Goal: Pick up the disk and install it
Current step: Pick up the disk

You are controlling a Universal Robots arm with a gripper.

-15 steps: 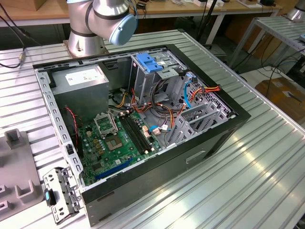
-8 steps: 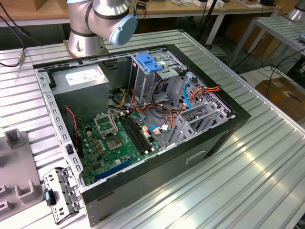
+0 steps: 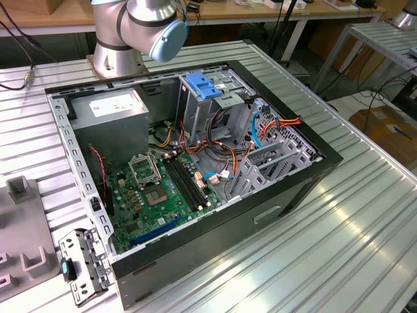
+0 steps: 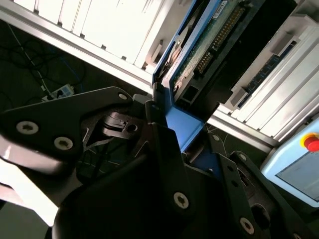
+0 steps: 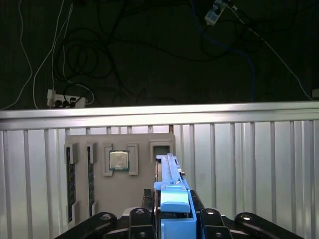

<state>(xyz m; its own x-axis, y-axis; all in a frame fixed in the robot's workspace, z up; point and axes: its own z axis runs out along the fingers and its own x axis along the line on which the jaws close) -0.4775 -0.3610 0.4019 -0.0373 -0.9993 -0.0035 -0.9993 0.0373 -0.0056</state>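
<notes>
In the exterior view, a grey fixture tray (image 3: 26, 241) lies at the far left of the ribbed metal table (image 3: 365, 215). Just beside it is a loose metal bracket (image 3: 81, 264) with a small blue clip. The arm (image 3: 140, 26) rises from its base behind the open computer case (image 3: 260, 215), which lies on its side mid-table.

Inside the case, from the exterior view's left, come the grey power supply (image 3: 107, 114) with a white sticker and the green motherboard (image 3: 163, 195). Next is the metal drive cage (image 3: 221, 111), topped by a blue bracket (image 3: 208, 86). Orange and red cables (image 3: 287, 124) run toward the right wall.

In the first wrist view, the end effector (image 5: 174, 221) is clamped on the disk (image 5: 172, 179), with 1 black finger (image 5: 142, 219) on each side. The disk is seen edge-on, with its blue side rail facing the camera. Beyond it lies the fixture tray (image 5: 119, 194), carrying a processor chip (image 5: 119, 160) and 2 memory sticks (image 5: 71, 184). The disk does not touch the tray.

The dark floor past the table edge holds loose cables and a power strip (image 5: 65, 99).

In the second wrist view, the disk (image 4: 209, 45) shows its green circuit board, pinched at the blue rail. A red button (image 4: 311, 143) sits on a pale box nearby.
</notes>
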